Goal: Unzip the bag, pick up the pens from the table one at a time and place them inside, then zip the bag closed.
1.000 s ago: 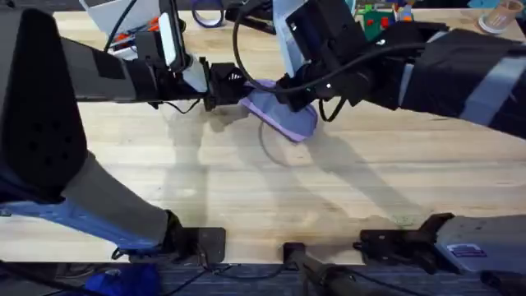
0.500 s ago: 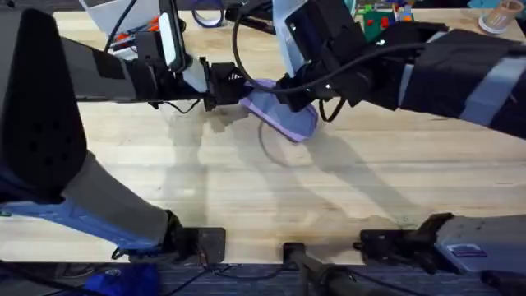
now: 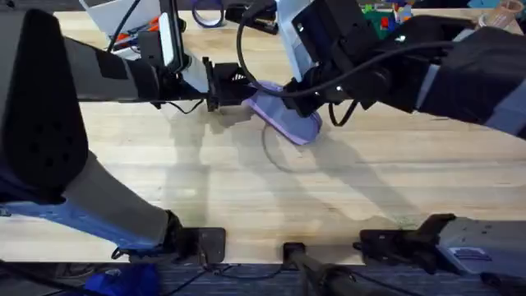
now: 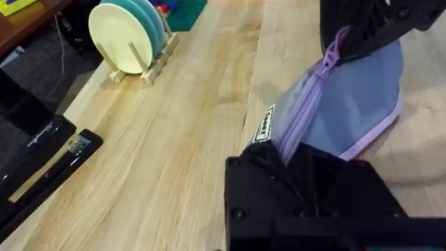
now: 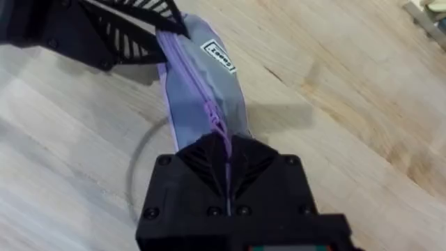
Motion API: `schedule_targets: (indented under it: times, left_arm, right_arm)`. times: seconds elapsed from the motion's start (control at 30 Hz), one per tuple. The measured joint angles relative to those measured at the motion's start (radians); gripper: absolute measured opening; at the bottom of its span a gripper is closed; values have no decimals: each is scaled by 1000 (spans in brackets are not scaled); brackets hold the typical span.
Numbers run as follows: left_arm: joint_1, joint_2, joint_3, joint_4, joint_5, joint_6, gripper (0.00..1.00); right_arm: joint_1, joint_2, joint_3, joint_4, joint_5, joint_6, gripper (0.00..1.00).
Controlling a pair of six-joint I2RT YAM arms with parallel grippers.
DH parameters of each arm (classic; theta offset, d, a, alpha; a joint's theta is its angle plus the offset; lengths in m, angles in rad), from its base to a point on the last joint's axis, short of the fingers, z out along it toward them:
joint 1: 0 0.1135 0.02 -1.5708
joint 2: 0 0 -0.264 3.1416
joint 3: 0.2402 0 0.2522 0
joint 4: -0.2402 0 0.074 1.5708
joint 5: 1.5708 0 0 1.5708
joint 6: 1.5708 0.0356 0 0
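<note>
Bag [image 3: 283, 115]: lavender pouch, lifted slightly off the table [image 3: 246, 189] toward its far middle, stretched between both arms. Zipper [image 5: 202, 97] runs its length and looks closed along the visible stretch. Left gripper [image 4: 293, 157]: clenched on the bag's near end, by the white label [image 4: 263, 125]. Right gripper [image 5: 226, 150]: clamped at the opposite end, on the zipper line (whether on the pull tab or on fabric cannot be told). Handling note: judged to be a zipper step; the left should anchor firmly while the right draws straight along the track, keeping the fabric taut.
</note>
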Motion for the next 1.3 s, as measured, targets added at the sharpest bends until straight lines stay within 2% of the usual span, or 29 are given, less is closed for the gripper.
schedule_targets:
  times: [0.43, 0.8, 1.13, 1.3]
  left_arm:
    - [-5, 0, 0, -4, 23, 0, 43]
    - [0, 0, -3, -6, -31, 0, 43]
    - [10, 0, -3, -4, -35, 0, 43]
    - [10, 0, -3, -4, -35, 0, 43]
  right_arm:
    - [1, -36, 6, -99, -2, -8, 30]
    - [-2, -91, 7, -259, 31, -11, 29]
    - [-4, -98, 7, -392, 39, -11, 30]
    - [-4, -149, 6, -414, 40, -6, 29]
